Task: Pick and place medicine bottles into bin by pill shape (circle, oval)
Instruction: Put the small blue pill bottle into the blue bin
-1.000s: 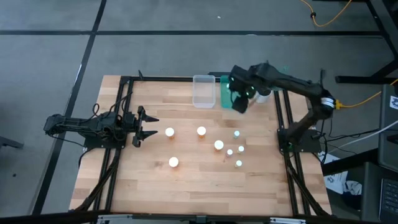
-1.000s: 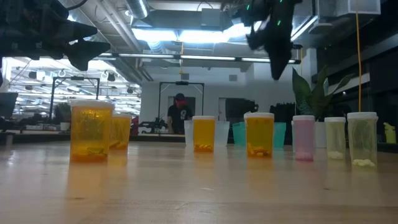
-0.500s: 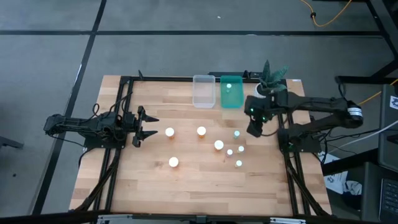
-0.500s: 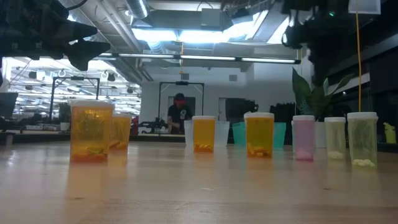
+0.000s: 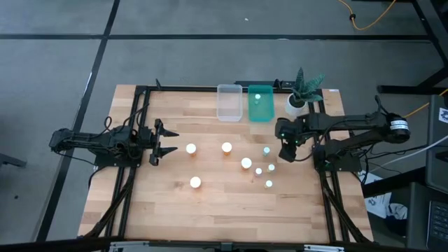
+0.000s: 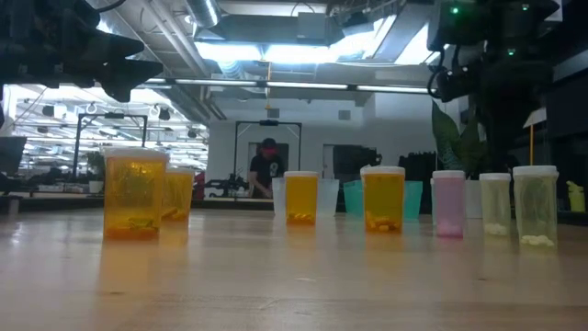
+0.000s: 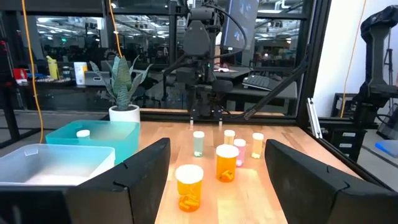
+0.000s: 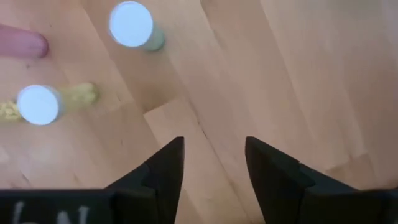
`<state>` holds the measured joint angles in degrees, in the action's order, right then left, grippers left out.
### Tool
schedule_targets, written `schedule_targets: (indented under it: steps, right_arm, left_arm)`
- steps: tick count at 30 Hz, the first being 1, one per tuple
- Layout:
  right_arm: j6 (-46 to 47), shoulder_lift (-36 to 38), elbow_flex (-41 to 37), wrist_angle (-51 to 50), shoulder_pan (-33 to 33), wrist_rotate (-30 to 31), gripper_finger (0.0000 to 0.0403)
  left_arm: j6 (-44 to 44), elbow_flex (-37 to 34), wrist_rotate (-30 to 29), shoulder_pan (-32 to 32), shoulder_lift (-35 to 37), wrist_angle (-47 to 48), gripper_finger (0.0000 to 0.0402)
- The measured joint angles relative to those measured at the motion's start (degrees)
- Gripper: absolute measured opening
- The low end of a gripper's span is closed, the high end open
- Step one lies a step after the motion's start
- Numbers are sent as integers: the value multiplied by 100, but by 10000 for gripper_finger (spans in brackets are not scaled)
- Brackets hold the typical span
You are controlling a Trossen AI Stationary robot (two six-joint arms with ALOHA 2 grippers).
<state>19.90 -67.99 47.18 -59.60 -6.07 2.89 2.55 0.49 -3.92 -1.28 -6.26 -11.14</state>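
Note:
Four orange bottles with white caps stand on the table [image 5: 191, 148] [image 5: 227, 148] [image 5: 246, 163] [image 5: 196, 183]. Several smaller pale-coloured bottles stand to their right [image 5: 266, 150] [image 5: 271, 168] [image 5: 269, 184]. One more bottle [image 5: 257, 98] stands in the teal bin [image 5: 260, 112], beside the clear bin [image 5: 229, 105]. My right gripper [image 5: 287, 154] is open and empty, pointing down above bare table just right of the small bottles; its wrist view [image 8: 212, 146] shows two caps [image 8: 131, 23] [image 8: 38, 104] off to one side. My left gripper [image 5: 164, 142] is open and empty at the table's left, pointing level at the bottles [image 7: 217, 149].
A white pot with a green plant [image 5: 302, 96] stands at the far right corner, close behind my right arm. The black frame rails [image 5: 318, 133] run along the table's left and right sides. Bare wood lies toward the near edge [image 5: 224, 217].
My right gripper has gone from above the teal bin toward the table's near edge and a little to the right, ending beside the small bottles. A bottle now shows in the teal bin where the gripper had covered it.

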Motion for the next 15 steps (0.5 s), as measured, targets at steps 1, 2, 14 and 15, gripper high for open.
schedule_targets:
  steps: [1, 2, 14, 15]
  right_arm:
    - [-90, 0, 0, 21, 0, 1, 171]
    - [-167, 0, 0, 24, 0, 1, 171]
    - [-541, 0, 0, 142, 0, -3, 171]
    - [-540, 0, 0, 167, 0, -1, 172]
  left_arm:
    - [-3, -1, 0, 0, 0, 0, 254]
    - [-1, -2, 0, 0, 1, 0, 254]
    - [34, -2, 0, 0, 1, -2, 254]
    - [35, 0, 0, 0, -1, -2, 254]
